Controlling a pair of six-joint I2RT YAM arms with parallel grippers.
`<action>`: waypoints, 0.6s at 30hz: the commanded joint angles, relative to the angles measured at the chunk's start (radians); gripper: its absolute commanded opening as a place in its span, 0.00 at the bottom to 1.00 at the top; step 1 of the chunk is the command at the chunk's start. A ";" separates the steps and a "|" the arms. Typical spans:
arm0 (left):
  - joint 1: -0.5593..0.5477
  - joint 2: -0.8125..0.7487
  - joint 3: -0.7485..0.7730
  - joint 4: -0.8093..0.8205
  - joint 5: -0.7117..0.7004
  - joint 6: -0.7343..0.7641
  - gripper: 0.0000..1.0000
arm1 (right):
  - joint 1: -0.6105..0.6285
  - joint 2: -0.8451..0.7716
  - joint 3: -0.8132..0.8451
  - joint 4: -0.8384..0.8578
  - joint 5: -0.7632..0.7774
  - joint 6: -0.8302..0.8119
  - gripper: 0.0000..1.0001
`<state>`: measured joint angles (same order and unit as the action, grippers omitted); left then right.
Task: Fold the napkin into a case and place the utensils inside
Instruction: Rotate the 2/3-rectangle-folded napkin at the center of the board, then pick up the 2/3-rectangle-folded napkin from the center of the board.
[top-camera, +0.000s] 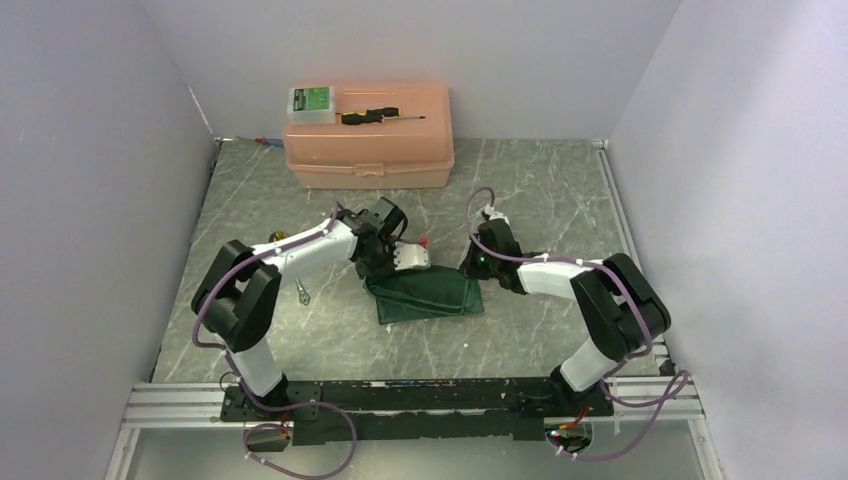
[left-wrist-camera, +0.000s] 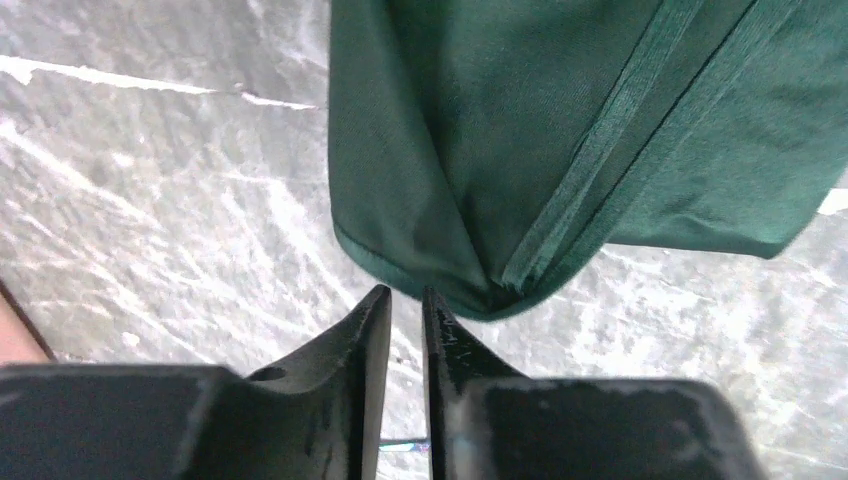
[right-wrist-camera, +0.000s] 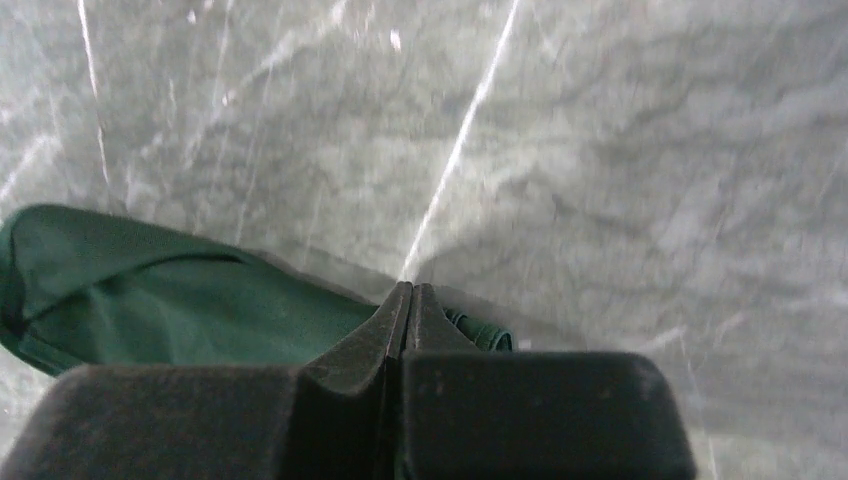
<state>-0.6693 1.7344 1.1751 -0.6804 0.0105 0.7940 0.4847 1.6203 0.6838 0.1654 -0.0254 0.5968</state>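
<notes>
napkin (top-camera: 430, 293) lies on the table (top-camera: 560, 200) between the two arms, folded into a compact dark green rectangle. the left wrist view shows doubled layers and a hem band. judged: folding is well along, but whether the fold leaves an open pocket for a case cannot be told. left hand (left-wrist-camera: 405, 295) is released, fingers a narrow slit apart with nothing between them, tips right at a corner of the napkin. right hand (right-wrist-camera: 410, 290) is clenched tight at the napkin's edge; cloth shows on both sides of the tips, but whether any is pinched cannot be told. utensils are not yet inside. silver utensil (top-camera: 302, 292) lies on bare table left of the napkin, apart from it. gold utensil (top-camera: 277, 237) shows only as a glint beside the left arm, mostly hidden by it. left to do, by judgement: finish or check the fold, then load both utensils. in the top view the left arm covers the napkin's far left corner.
</notes>
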 joint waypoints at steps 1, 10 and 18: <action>0.002 -0.075 0.094 -0.091 0.027 0.004 0.28 | 0.023 -0.098 -0.022 -0.139 0.126 0.042 0.00; 0.021 -0.206 0.030 -0.145 0.256 -0.115 0.39 | 0.038 -0.205 0.075 -0.156 0.088 0.030 0.01; 0.058 -0.423 -0.168 -0.122 0.406 0.249 0.39 | 0.199 0.000 0.194 -0.012 -0.156 0.003 0.00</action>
<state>-0.6212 1.4242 1.0637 -0.7914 0.2867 0.8001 0.6140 1.5459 0.7933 0.0628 -0.0353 0.6231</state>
